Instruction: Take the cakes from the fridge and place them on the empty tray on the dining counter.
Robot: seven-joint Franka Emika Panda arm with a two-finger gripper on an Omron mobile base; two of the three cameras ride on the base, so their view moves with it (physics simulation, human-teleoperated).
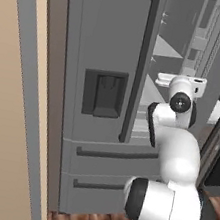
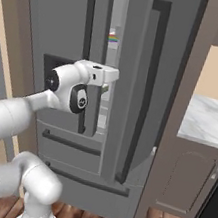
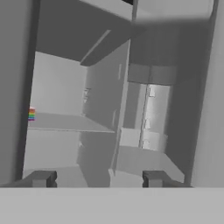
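The white arm rises in front of the fridge (image 1: pixel 111 56), its hand (image 3: pixel 98 178) level with the gap where the right door stands ajar. The 2 dark fingertips (image 3: pixel 41 178) stand well apart with nothing between them, so the hand is open and holds nothing. Past the fingertips lie pale grey shelves and the door's inner bins. Further in, at the left edge of a shelf, a cake (image 3: pixel 31 113) shows its rainbow layers; the same slice (image 2: pixel 114 38) peeks through the door gap, above the hand. To the right stands a marble worktop (image 2: pixel 208 121).
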